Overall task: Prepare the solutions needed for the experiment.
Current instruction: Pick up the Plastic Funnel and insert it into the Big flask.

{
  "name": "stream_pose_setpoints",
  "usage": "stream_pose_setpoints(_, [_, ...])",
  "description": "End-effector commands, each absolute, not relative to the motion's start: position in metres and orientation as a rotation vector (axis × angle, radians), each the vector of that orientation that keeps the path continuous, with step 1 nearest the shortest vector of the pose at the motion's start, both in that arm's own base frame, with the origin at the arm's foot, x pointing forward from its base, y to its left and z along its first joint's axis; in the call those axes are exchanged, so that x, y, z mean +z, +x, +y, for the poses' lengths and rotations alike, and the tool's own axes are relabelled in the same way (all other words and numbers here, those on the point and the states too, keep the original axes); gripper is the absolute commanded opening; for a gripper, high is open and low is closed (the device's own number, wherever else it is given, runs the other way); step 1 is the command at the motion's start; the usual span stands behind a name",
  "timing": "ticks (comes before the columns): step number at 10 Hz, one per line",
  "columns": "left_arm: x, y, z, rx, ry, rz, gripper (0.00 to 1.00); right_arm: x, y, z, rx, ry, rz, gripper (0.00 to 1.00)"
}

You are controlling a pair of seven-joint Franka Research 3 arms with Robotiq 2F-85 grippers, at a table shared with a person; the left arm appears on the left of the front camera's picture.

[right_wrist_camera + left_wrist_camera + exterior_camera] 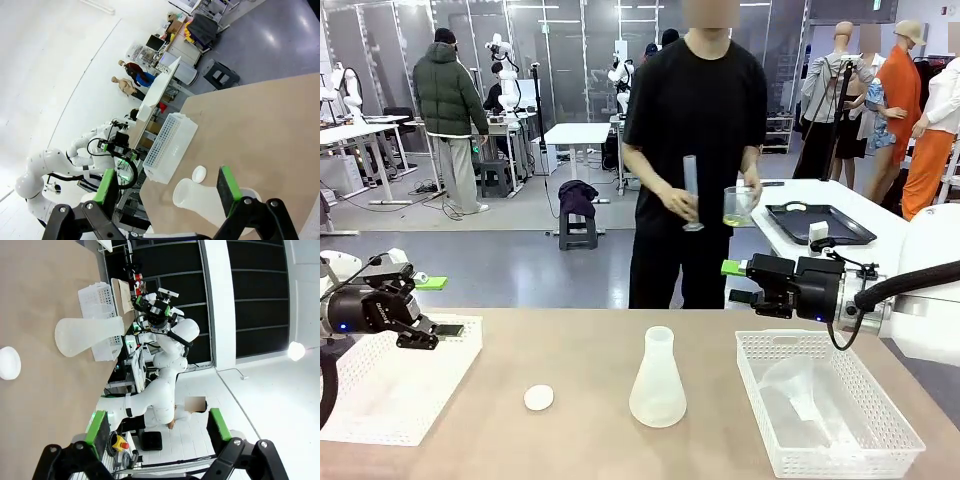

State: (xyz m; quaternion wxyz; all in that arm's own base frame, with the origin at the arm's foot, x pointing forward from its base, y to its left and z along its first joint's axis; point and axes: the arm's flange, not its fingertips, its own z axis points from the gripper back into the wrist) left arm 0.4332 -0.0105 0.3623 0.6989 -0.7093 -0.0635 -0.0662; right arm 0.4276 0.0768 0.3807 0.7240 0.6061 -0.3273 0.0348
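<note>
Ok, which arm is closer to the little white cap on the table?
Left. The left arm hangs over the left basket's inner edge, just left of the cap. The right arm is past the flask, above the right basket's far rim.

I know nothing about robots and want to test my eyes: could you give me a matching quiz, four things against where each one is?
1 flask; 2 white cap; 3 beaker of yellow-green solution; 4 funnel.
A in the person's hand; B in the right basket; C upright, mid table; D flat on the table, left of the flask.
Pairs: 1-C; 2-D; 3-A; 4-B.
</note>
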Motion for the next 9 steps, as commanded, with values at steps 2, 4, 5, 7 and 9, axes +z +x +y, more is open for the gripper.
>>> stream_pose_setpoints(2, [0.363, 0.431, -0.014, -0.133, -1.590, -0.156, 1.00, 0.381, 0.428, 0.077, 0.077, 1.338, -0.722, 1.00])
stream_pose_setpoints(4, [0.363, 0.431, -0.014, -0.133, -1.590, -0.156, 1.00, 0.412, 0.447, 0.054, 0.331, 1.116, -0.577, 1.00])
stream_pose_setpoints(5, [0.363, 0.431, -0.014, -0.133, -1.590, -0.156, 1.00, 0.439, 0.457, 0.054, 0.485, 0.959, -0.477, 1.00])
stream_pose_setpoints(7, [0.363, 0.431, -0.014, -0.133, -1.590, -0.156, 1.00, 0.477, 0.482, 0.058, 0.631, 0.710, -0.247, 1.00])
stream_pose_setpoints(9, [0.363, 0.431, -0.014, -0.133, -1.590, -0.156, 1.00, 0.499, 0.497, 0.062, 0.758, 0.499, -0.135, 1.00])
